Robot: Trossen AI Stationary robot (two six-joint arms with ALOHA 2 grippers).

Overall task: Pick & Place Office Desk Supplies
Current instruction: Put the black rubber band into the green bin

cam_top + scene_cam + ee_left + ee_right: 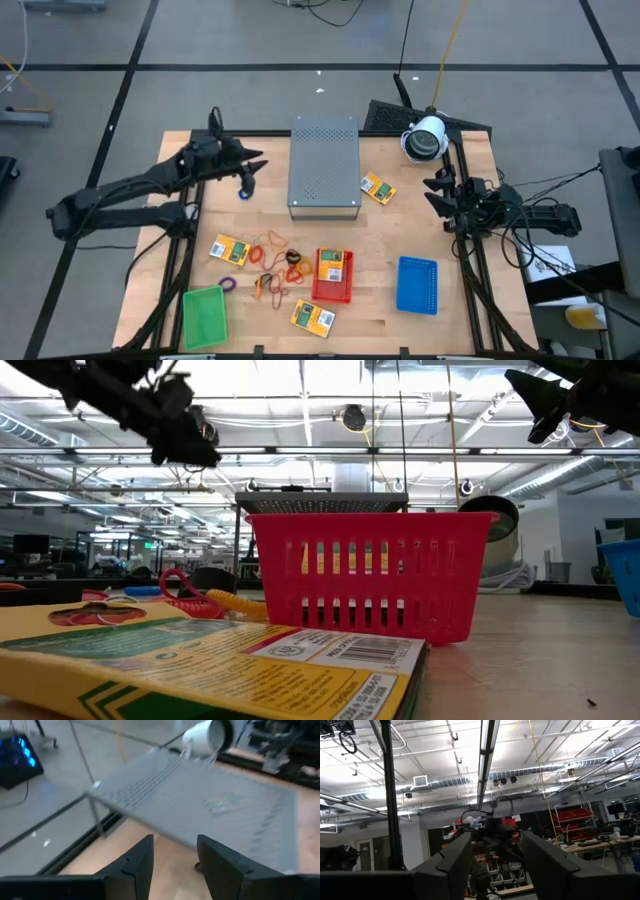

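Left hand [248, 181] hovers beside the grey box [324, 165], fingers apart, empty. Crayon packets [230, 249] – light, stiff, best pinched across the edges – lie on the desk [470, 310] among limp rubber bands [270, 255]. Right hand [437, 190] waits wide.

yellow-green packets [230, 250] and rubber bands [272, 262] lie scattered flat.

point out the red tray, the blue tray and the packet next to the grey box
red mesh tray [333, 291]: high view, bare lower part of its floor.
blue mesh tray [417, 285]: high view, middle of its floor.
yellow-and-green packet [378, 188]: high view, centre of its face, right of the grey perforated box [324, 165].
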